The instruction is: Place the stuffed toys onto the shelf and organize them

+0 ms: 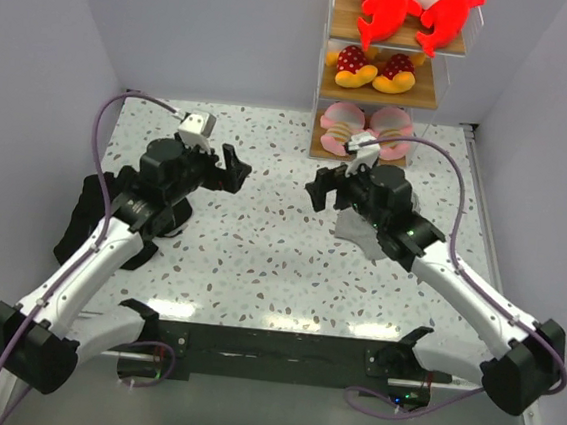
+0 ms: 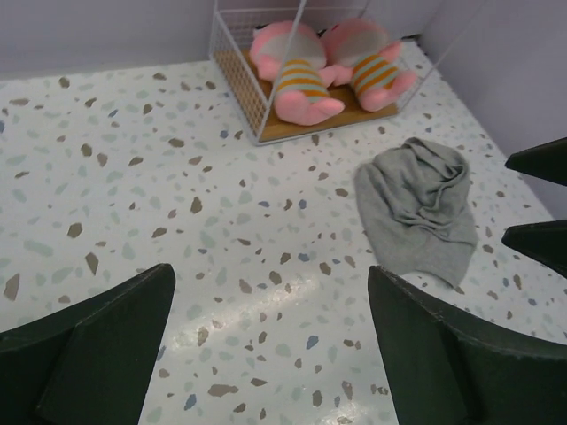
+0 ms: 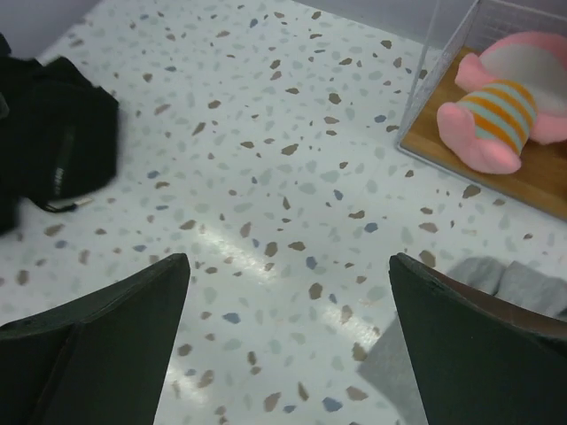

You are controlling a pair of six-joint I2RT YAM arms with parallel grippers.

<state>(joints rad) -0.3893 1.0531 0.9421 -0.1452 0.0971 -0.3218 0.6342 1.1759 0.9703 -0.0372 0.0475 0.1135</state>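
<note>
Shows the shelf point(image 1: 380, 98) at the far right with three pairs on it: red-and-white toys point(image 1: 414, 9) on the top board, yellow-orange toys point(image 1: 376, 69) on the middle one, pink striped toys point(image 1: 367, 128) on the bottom one. Holds nothing in the left gripper point(image 1: 233, 167), jaws spread wide over the speckled table point(image 1: 259, 260). Holds nothing in the right gripper point(image 1: 318, 191) either, jaws wide. Shows a grey cloth point(image 1: 357, 230) crumpled beneath the right wrist and a black cloth point(image 1: 87, 214) at the left.

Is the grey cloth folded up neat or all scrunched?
Scrunched: the grey cloth lies in a wrinkled, bunched heap on the table, with no tidy folds.
</note>
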